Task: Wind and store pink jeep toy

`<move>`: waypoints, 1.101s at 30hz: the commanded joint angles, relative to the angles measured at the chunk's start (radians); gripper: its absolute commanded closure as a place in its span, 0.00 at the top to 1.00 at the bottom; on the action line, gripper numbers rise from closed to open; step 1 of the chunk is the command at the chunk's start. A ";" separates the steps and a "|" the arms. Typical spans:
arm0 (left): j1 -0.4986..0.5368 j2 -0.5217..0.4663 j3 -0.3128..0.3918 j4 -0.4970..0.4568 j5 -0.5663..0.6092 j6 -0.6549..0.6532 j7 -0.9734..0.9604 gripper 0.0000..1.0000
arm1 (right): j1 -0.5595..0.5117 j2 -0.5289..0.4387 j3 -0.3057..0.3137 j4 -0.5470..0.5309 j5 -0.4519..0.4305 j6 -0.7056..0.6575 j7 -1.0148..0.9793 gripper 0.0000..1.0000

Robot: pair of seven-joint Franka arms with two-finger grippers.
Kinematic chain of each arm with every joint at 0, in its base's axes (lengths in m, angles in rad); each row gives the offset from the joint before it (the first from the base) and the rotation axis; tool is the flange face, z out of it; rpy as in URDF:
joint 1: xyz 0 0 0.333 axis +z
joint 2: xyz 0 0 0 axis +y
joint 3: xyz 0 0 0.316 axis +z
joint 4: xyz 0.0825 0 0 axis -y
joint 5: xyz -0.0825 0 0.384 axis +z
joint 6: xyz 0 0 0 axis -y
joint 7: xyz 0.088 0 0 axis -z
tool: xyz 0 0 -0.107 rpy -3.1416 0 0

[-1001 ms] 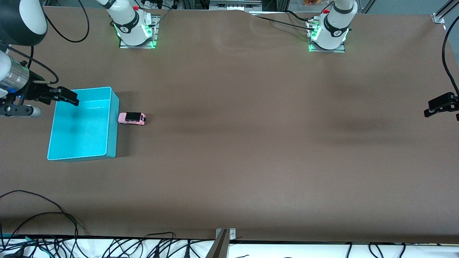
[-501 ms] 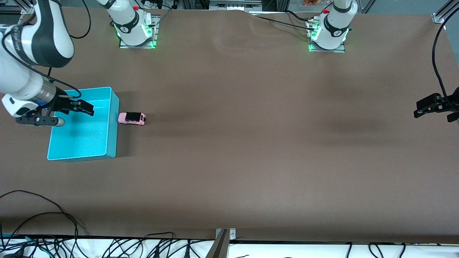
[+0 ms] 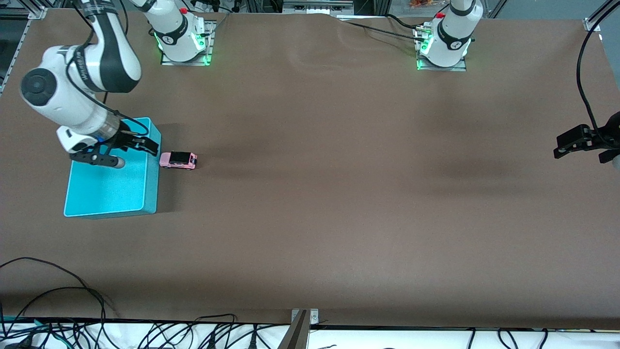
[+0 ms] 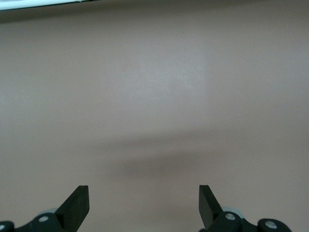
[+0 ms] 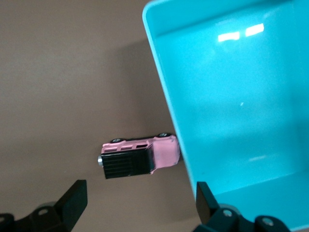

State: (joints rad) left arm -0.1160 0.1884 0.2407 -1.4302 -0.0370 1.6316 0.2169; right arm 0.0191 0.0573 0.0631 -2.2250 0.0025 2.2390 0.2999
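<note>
The pink jeep toy (image 3: pixel 178 160) sat on the surface against the turquoise bin (image 3: pixel 110 191). Light, rigid and smooth, it likely suited gripping across its flanks. The right pincer (image 3: pixel 145 145) hung wide open, empty, over the bin; the left pincer (image 3: pixel 569 145) waited open.

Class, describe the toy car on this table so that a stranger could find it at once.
Start at the turquoise bin toward the right arm's end of the brown table. Beside its wall sits the pink jeep toy, under the right gripper. It is small, boxy and pink, with a black roof.
</note>
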 commanded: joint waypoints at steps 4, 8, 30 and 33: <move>-0.011 -0.020 0.023 -0.015 -0.030 -0.012 -0.004 1.00 | -0.002 0.002 0.020 -0.058 0.008 0.028 0.206 1.00; -0.010 -0.020 0.020 -0.015 -0.029 -0.016 -0.005 1.00 | -0.001 0.021 0.020 -0.067 0.008 0.068 0.389 1.00; -0.024 -0.012 0.000 -0.019 -0.089 -0.016 -0.008 1.00 | 0.005 0.176 0.041 -0.147 0.004 0.323 1.120 1.00; -0.024 -0.014 -0.009 -0.021 -0.089 -0.016 -0.008 1.00 | 0.005 0.197 0.041 -0.145 0.001 0.366 1.176 1.00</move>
State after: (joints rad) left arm -0.1276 0.1885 0.2385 -1.4391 -0.1007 1.6242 0.2169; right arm 0.0274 0.2195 0.0977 -2.3628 0.0024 2.5305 1.3816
